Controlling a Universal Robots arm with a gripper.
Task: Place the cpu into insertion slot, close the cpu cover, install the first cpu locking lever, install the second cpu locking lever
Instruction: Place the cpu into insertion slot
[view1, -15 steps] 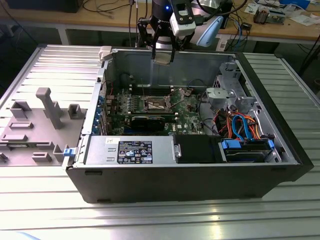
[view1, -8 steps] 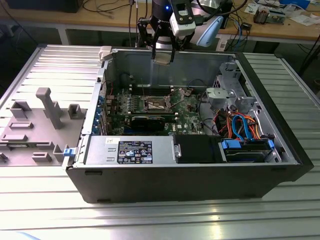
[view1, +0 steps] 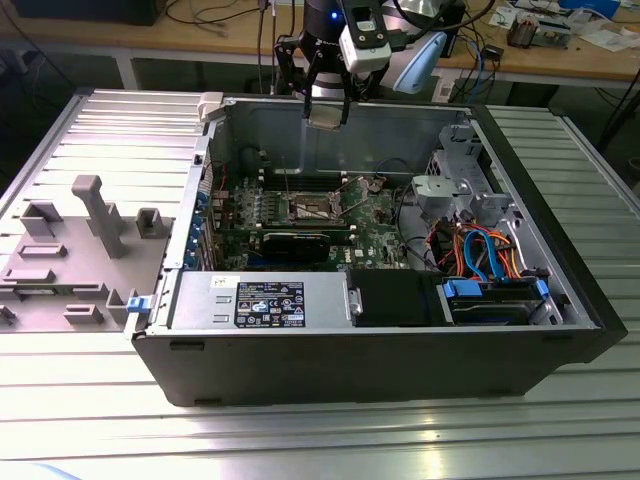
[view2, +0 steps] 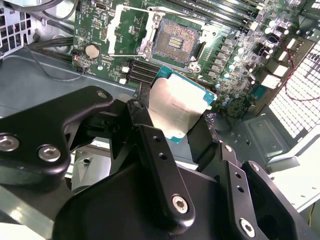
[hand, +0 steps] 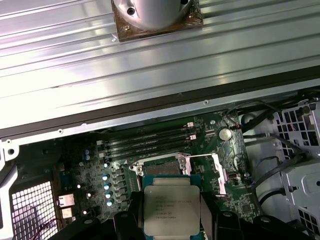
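Observation:
My gripper (view1: 327, 108) hangs above the open computer case, over its back wall, shut on the cpu (view1: 327, 114). Both wrist views show the cpu's pale metal top (view2: 177, 107) (hand: 171, 210) clamped by its edges between the black fingers (view2: 145, 125). Down on the green motherboard lies the insertion slot (view2: 175, 42) (view1: 308, 207), bare and dark-centred; in the first wrist view the held cpu partly covers the slot (hand: 160, 167). The cpu cover (view2: 125, 30) (hand: 205, 170) is swung open beside the slot. Thin wire levers (view2: 175, 11) stand loose around it.
A coin battery (view2: 91, 50) sits near the open cover. Black memory slots (hand: 145, 142) run beside the socket. The power supply (view1: 260, 300) and a drive cage with orange and blue cables (view1: 480, 255) fill the case's near side. A grey fixture plate (view1: 70, 250) lies at the exterior view's left.

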